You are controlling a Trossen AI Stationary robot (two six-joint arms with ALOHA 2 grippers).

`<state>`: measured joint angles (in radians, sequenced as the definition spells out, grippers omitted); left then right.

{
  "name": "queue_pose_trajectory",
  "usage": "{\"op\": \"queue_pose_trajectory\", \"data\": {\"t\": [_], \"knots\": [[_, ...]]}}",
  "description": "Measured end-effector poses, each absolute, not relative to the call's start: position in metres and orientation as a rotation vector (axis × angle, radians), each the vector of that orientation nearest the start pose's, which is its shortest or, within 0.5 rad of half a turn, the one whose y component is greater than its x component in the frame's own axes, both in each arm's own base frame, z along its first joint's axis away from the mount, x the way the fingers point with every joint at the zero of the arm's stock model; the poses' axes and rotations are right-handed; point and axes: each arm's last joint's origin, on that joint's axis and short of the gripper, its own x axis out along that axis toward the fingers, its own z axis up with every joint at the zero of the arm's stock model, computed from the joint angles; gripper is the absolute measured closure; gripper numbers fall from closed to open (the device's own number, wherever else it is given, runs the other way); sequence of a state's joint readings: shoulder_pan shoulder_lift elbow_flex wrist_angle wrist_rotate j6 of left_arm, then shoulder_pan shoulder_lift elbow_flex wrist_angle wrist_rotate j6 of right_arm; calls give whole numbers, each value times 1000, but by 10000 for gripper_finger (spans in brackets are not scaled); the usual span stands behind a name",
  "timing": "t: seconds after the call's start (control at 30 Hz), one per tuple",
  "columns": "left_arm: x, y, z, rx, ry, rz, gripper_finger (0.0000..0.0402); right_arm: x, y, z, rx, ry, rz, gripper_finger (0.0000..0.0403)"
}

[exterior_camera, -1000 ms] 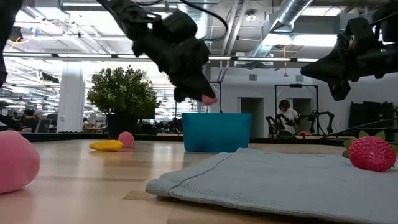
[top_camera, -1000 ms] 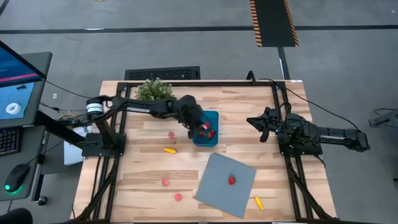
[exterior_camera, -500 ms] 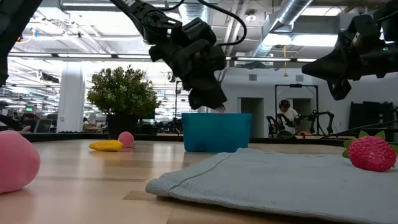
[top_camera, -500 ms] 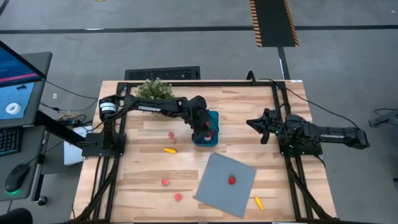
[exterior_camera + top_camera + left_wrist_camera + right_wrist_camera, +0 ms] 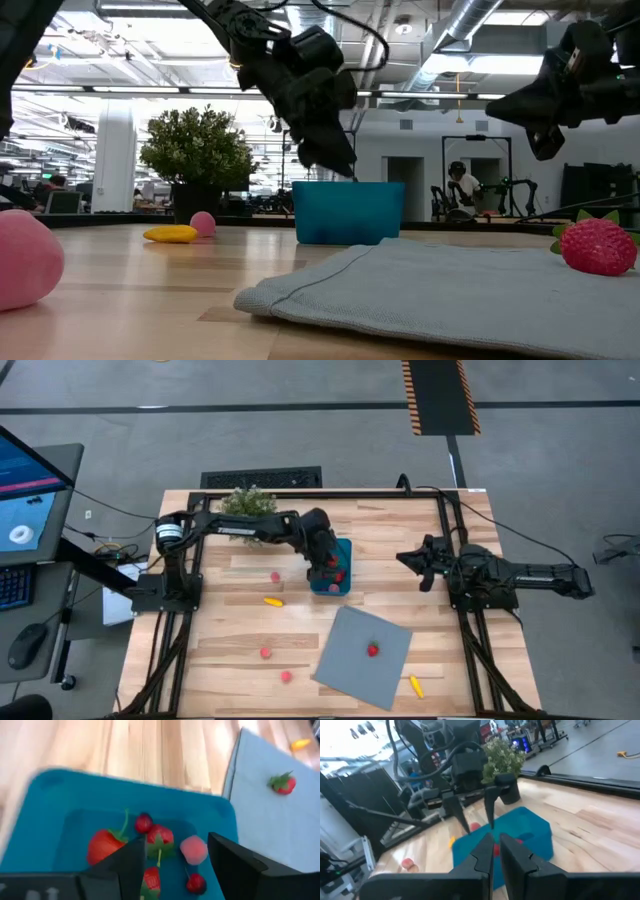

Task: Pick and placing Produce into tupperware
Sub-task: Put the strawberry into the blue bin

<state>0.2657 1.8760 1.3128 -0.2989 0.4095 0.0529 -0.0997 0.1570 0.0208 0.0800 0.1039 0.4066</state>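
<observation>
While the left hand (image 5: 330, 568) blocks the tupperware (image 5: 341, 582), a plant (image 5: 247, 504) seemingly stands close.

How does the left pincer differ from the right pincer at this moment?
The left pincer is open, fingers spread over the tub; the right pincer is nearly shut with only a thin gap. The left points down, while the right waits over the table's right side. Both hold nothing.
</observation>
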Motion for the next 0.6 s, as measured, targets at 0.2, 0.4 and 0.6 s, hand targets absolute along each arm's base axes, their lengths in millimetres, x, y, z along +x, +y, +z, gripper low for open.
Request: {"op": "queue_pose_trajectory", "data": {"t": [0.2,0.4,0.6], "knots": [[373,90,252,-196,676,-211,229,106,-10,175,389,-70,-156,351],[340,82,300,-161,613,-203,234,107,-5,174,409,-41,-55,351],[299,68,348,-90,521,-186,234,110,0,172,388,-7,-20,351]]}}
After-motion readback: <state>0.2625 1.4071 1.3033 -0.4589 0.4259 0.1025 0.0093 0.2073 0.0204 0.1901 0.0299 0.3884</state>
